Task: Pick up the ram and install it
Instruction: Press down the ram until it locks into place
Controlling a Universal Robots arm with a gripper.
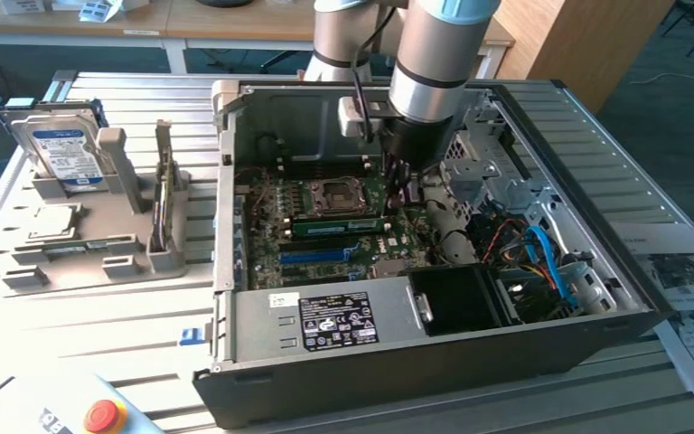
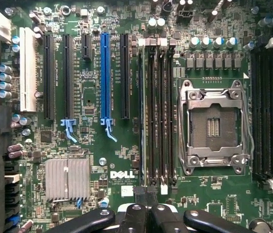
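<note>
Gripper (image 2: pixel 146 213) fingers together above the ram (image 2: pixel 142 116) edge-on in its slot (image 2: pixel 151 116); seating step, press-down looks due.

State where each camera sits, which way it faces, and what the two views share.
Exterior view: off the arm, above the table, looking down into the open computer case; the arm reaches into it.
Wrist view: on the wrist, facing straight down at the motherboard; the shut end effector shows at the edge.
Shared: the processor socket, the memory slots beside it and the ram.
</note>
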